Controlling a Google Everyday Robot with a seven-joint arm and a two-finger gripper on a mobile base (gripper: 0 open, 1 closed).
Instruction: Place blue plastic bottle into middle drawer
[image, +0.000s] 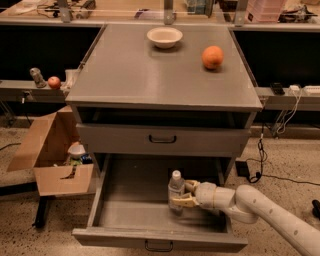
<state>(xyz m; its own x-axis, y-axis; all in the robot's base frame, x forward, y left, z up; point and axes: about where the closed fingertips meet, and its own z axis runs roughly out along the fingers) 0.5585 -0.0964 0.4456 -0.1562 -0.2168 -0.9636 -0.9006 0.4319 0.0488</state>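
Note:
The blue plastic bottle (175, 189) stands upright inside the open middle drawer (135, 210), right of the floor's centre, its white cap up. My gripper (181, 195) reaches in from the right on a white arm and is shut on the bottle's body, one tan finger behind it and one in front. The bottle's base is at or just above the drawer floor; I cannot tell which. The drawer is pulled fully out, its dark loop handle at the front edge.
The closed drawer front (162, 139) sits just above. A white bowl (164, 36) and an orange (212, 57) rest on the cabinet top. An open cardboard box (52, 157) stands at the left; cables lie on the floor at the right.

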